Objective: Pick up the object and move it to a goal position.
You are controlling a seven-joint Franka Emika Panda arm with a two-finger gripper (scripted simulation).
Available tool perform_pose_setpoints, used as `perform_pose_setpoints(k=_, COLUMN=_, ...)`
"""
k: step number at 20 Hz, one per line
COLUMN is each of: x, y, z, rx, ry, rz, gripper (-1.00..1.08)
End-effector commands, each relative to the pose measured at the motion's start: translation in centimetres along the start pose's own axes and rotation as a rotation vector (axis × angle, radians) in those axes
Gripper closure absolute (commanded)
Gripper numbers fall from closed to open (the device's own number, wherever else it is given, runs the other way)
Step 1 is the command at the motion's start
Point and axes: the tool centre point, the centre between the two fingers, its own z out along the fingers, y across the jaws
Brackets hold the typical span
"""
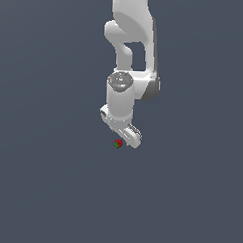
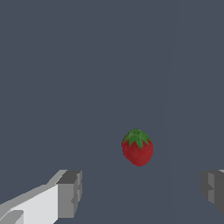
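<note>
The object is a tiny red strawberry-like thing [image 1: 118,143] with a small green cap, lying on the flat grey surface. In the exterior view it sits just at the lower end of the white gripper [image 1: 123,138], which points down over it. In the wrist view the strawberry [image 2: 138,147] lies beyond the gap between the two grey fingertips [image 2: 70,193], apart from both. The gripper [image 2: 142,192] is open and holds nothing.
The white arm [image 1: 131,49] comes down from the top of the exterior view. The uniform grey surface [image 1: 50,190] stretches all around, with no other objects in view.
</note>
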Motion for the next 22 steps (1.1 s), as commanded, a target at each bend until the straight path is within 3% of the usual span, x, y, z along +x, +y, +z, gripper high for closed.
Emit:
perform_pose_setpoints(k=1, x=0.0, y=0.2, z=0.6, rx=-0.001, ry=0.0, rz=0.076, gripper=-0.92)
perform_pose_setpoints(k=12, x=-0.1, y=1.0, z=3.0, rx=-0.008, ry=0.005, rz=0.358, gripper=-0.92)
perform_pose_setpoints(k=22, x=-0.2, y=1.4, z=3.8, rx=-0.011, ry=0.009, rz=0.464, gripper=-0.92)
